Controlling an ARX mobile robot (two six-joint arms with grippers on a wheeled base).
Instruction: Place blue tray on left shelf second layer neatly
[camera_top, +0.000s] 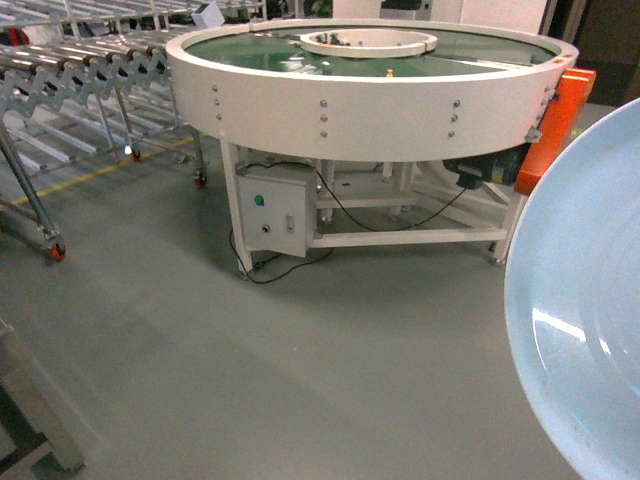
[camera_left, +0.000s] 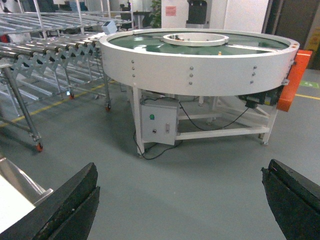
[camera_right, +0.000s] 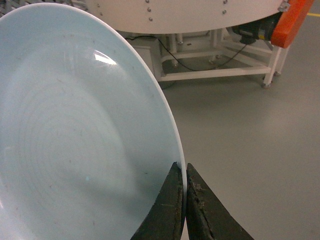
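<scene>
Evidently light, stiff and slick, the blue tray (camera_right: 75, 130) hangs by its rim pinched between the right gripper (camera_right: 183, 175) fingers, while the left gripper (camera_left: 180, 200) stands released.

text: none legible | red wall sign (camera_left: 171, 10): too blurred to read

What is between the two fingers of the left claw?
Nothing is held: in the left wrist view, only bare grey floor shows between the open left claw's fingers.

Grey floor (camera_top: 330, 340) bears white conveyor table (camera_top: 370, 105).
</scene>
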